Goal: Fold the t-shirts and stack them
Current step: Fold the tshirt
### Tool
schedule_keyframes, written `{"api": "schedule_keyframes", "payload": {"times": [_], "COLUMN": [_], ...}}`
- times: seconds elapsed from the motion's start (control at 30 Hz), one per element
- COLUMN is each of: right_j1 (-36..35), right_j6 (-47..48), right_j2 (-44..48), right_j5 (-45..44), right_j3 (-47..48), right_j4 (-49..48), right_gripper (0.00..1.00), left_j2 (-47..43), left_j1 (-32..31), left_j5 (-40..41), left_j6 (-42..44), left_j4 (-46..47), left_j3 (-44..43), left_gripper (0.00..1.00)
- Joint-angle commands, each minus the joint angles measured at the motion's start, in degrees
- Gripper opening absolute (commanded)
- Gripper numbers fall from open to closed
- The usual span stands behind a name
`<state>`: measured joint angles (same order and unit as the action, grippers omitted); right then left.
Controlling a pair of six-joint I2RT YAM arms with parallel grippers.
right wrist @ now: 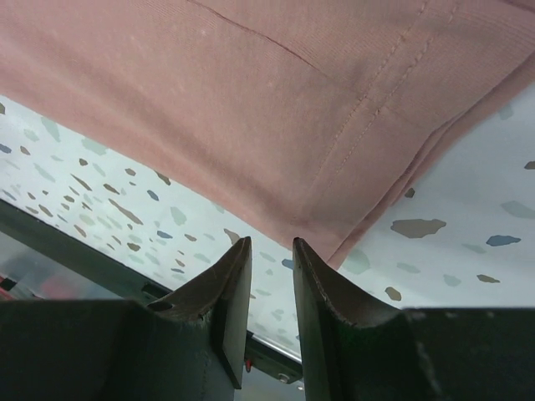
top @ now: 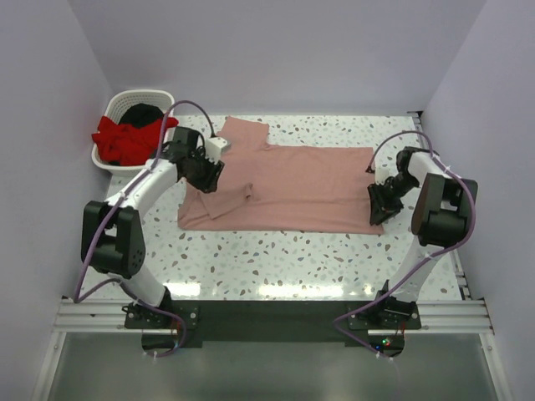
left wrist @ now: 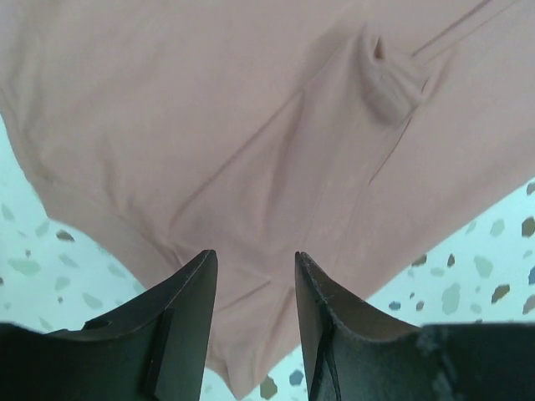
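Across the middle of the table (top: 276,259) we've got the salmon-pink t-shirt (top: 309,188) spread flat, its long axis running left to right between our two arms. The left gripper (top: 203,174) hovers over the sleeve end, jaws parted, cloth directly beneath and nothing pinched. The right gripper (top: 381,203) sits at the hem end, jaws a narrow gap apart and empty, the near hem corner just ahead of its tips. Each arm is nearest its own end, so we reckon the fold needs both. The red t-shirt (top: 125,140) and black t-shirt (top: 144,113) wait in the basket (top: 102,160), far left.
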<state>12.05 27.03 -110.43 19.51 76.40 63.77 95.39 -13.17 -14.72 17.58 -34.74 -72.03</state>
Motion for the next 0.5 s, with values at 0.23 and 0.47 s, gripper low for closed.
{"api": "schedule_keyframes", "payload": {"times": [0.23, 0.47], "right_j1": [-1.8, -1.9], "right_j6": [-0.7, -0.7], "right_j2": [3.5, 3.4], "right_j5": [1.2, 0.6], "right_j3": [2.1, 1.9], "right_j4": [1.0, 0.8], "right_gripper": [0.31, 0.31], "left_j2": [-2.1, 0.4], "left_j1": [1.3, 1.5], "left_j5": [-7.2, -6.3], "left_j6": [-4.0, -7.5], "left_j4": [-1.6, 0.9], "left_j3": [11.6, 12.9], "left_gripper": [0.48, 0.52]}}
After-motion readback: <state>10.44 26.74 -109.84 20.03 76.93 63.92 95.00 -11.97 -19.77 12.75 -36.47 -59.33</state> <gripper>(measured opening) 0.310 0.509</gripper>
